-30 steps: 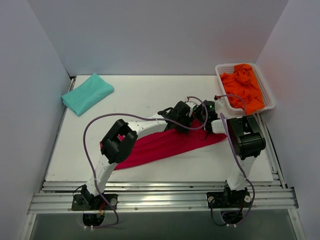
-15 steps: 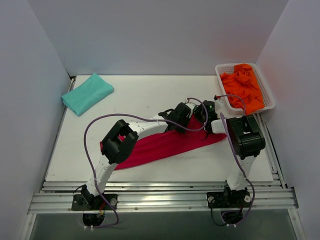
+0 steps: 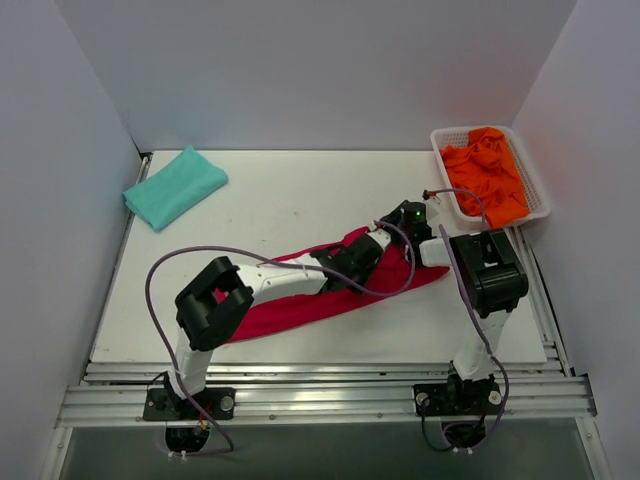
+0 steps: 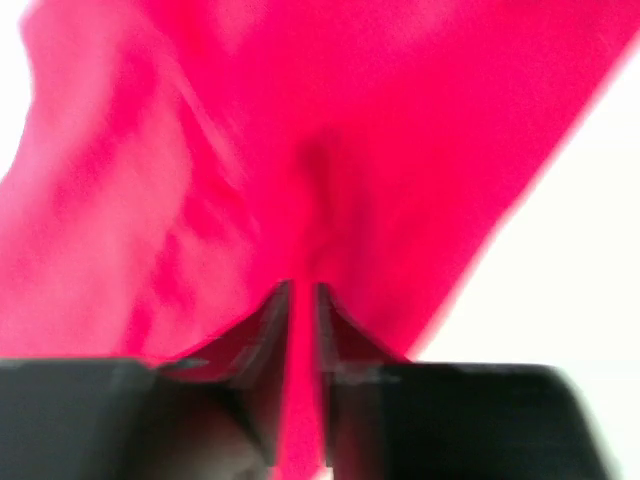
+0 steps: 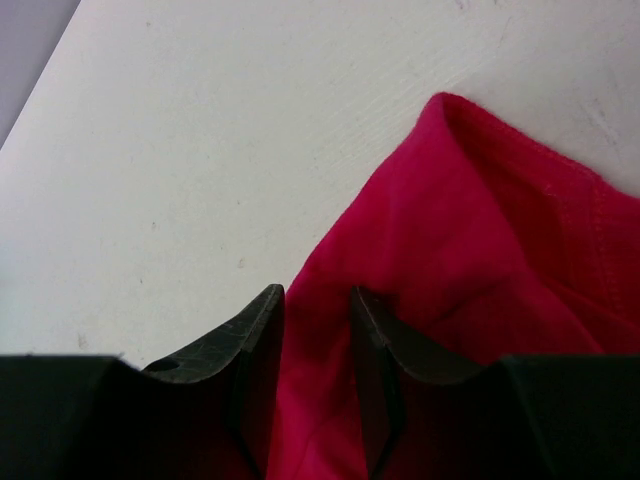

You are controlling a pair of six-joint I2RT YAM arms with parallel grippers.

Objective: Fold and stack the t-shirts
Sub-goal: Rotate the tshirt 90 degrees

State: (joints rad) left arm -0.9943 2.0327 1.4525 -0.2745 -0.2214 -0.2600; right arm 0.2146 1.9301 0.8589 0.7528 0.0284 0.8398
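The crimson red t-shirt (image 3: 290,305) lies as a long crumpled band across the middle of the table. My left gripper (image 3: 362,258) is over its middle right and is shut on a fold of it; red cloth (image 4: 330,120) fills the left wrist view and runs between the jaws (image 4: 302,295). My right gripper (image 3: 398,222) is at the shirt's far right end and is shut on its edge (image 5: 480,240), with cloth between the jaws (image 5: 317,300). The teal t-shirt (image 3: 175,186) lies folded at the far left. The orange t-shirts (image 3: 487,180) are piled in a basket.
A white plastic basket (image 3: 443,170) stands at the far right, close behind the right gripper. Grey walls enclose the white table (image 5: 200,150) on three sides. The left arm's purple cable loops over the near left of the table.
My left gripper has moved nearer and to the left, drawing the red cloth with it, and its elbow has dropped lower and to the left. The right gripper has barely moved.
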